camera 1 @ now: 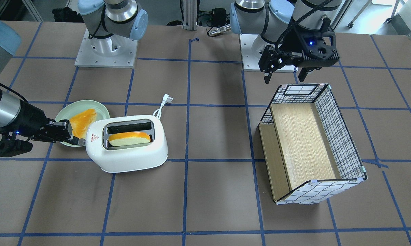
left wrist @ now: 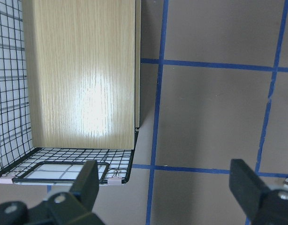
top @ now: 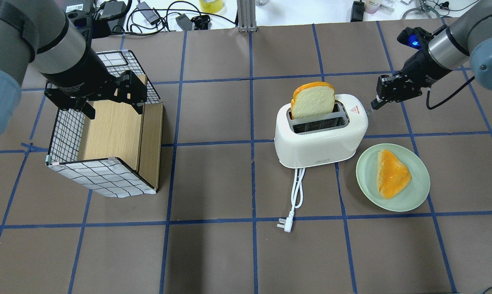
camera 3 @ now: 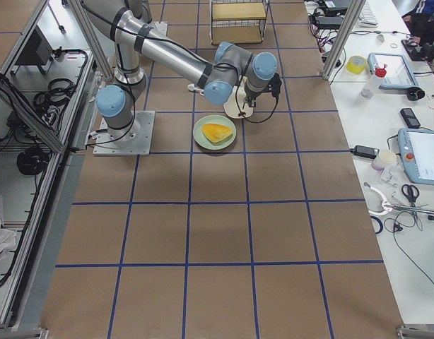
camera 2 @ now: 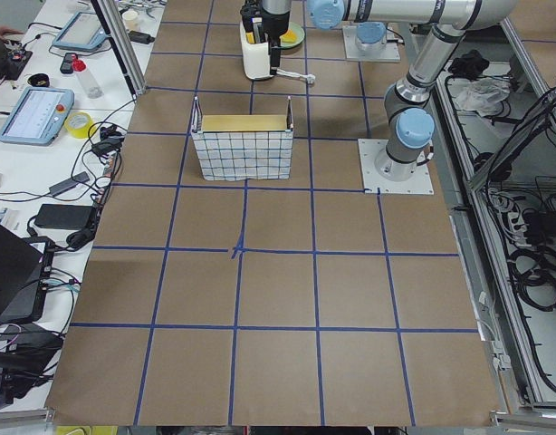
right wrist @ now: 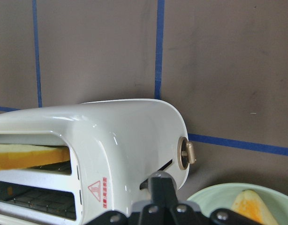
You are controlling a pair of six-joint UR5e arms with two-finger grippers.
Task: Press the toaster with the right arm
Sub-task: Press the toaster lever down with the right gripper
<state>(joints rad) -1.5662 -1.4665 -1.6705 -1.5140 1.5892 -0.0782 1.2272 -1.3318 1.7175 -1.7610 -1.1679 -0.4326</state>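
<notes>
The white toaster (top: 319, 139) stands right of the table's middle, with a red triangle label on top. A slice of toast (top: 313, 100) stands up out of one slot. My right gripper (top: 374, 105) is shut and empty, with its tip at the toaster's end wall. In the right wrist view the fingertips (right wrist: 160, 185) sit against the lever slot, just below the round knob (right wrist: 186, 153) on the toaster (right wrist: 120, 140). In the front view the right gripper (camera 1: 77, 140) meets the toaster (camera 1: 130, 153) over the plate's edge. My left gripper (top: 103, 96) is open and empty above the wire basket.
A green plate (top: 417, 192) with an orange toast piece (top: 391, 173) lies beside the toaster, under the right arm. The toaster's white cord and plug (top: 285, 224) trail toward the robot. A wire basket (top: 95, 175) with a wooden shelf stands at the left, and shows in the left wrist view (left wrist: 8, 93).
</notes>
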